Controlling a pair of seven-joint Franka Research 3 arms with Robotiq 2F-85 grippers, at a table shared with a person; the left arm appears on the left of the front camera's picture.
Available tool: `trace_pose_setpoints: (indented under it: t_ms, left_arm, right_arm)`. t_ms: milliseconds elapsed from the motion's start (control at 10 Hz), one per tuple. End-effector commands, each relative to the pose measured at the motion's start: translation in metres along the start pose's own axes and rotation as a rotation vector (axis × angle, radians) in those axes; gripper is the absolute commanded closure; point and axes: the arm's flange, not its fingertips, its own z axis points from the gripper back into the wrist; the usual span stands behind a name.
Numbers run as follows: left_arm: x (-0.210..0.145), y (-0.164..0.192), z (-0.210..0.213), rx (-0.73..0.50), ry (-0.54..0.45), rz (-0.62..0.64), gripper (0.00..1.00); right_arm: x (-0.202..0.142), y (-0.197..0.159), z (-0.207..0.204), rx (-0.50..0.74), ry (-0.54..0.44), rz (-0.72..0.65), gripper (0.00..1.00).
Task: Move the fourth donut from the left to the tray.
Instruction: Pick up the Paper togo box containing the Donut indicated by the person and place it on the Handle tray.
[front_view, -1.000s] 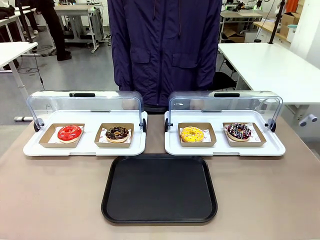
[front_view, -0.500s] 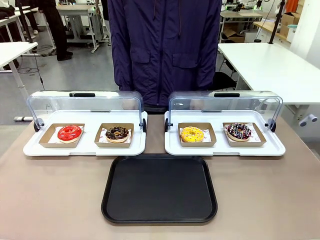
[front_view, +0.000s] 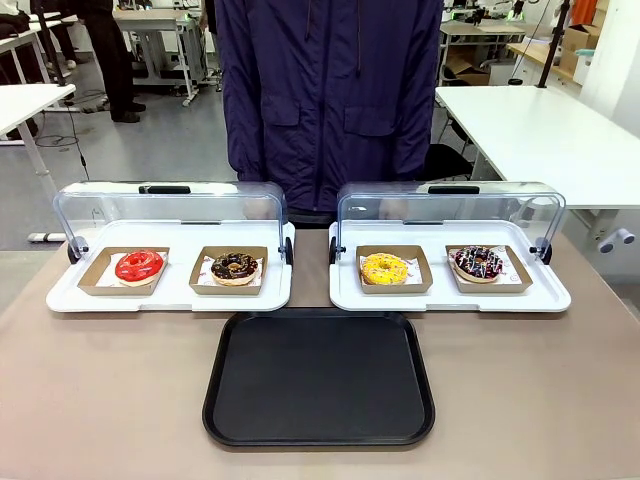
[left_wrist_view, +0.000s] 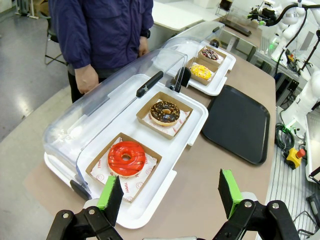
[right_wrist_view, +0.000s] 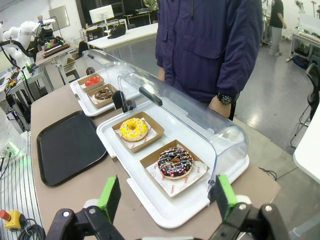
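On the right display tray (front_view: 450, 300), at its right end, I see the sprinkled donut (front_view: 478, 263). It is the fourth from the left and it lies in its brown holder (front_view: 515, 283). Just beside it to the left, on the same white tray, the yellow donut (front_view: 384, 268) lies in a holder of its own. The clear lid (front_view: 450, 205) of this tray is raised at the far side, so both donuts are uncovered toward me.

The black tray (front_view: 320, 380) lies flat on the table (front_view: 100, 400), nearer to me than the two display trays and between them. Nothing lies on it.

On the left display tray (front_view: 170, 298) there are the crumb donut (front_view: 235, 266) and, further left, the red donut (front_view: 139, 265), each in a holder, also with the lid raised behind them.

A person (front_view: 330, 100) in a dark blue jacket stands at the far side of the table, behind the gap between the two display trays, with the arms hanging down.

My right gripper (right_wrist_view: 166, 192) hangs above the table near the sprinkled donut. Its jaws are spread wide and it has hold of nothing. My left gripper (left_wrist_view: 170, 190) hangs near the red donut, also wide apart and with nothing between the pads.
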Motion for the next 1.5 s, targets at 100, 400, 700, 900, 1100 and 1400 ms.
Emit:
trace_pose_setpoints:
  t_ms: [100,400,700,900,1100,1400]
  left_arm:
    - [0.0014,-0.0011,0.0024,-0.011,0.010,-0.005,0.00]
    - [0.0014,-0.0011,0.0024,-0.011,0.010,-0.005,0.00]
    - [0.0014,-0.0011,0.0024,-0.011,0.010,-0.005,0.00]
    - [0.0014,-0.0011,0.0024,-0.011,0.010,-0.005,0.00]
    - [0.0014,-0.0011,0.0024,-0.011,0.010,-0.005,0.00]
    - [0.0014,-0.0011,0.0024,-0.011,0.010,-0.005,0.00]
  right_arm:
    - [0.0018,0.0005,-0.0003,0.005,-0.006,0.007,0.00]
    - [0.0018,0.0005,-0.0003,0.005,-0.006,0.007,0.00]
    - [0.0018,0.0005,-0.0003,0.005,-0.006,0.007,0.00]
    - [0.0018,0.0005,-0.0003,0.005,-0.006,0.007,0.00]
    - [0.0018,0.0005,-0.0003,0.005,-0.006,0.007,0.00]
    - [0.0018,0.0005,-0.0003,0.005,-0.006,0.007,0.00]
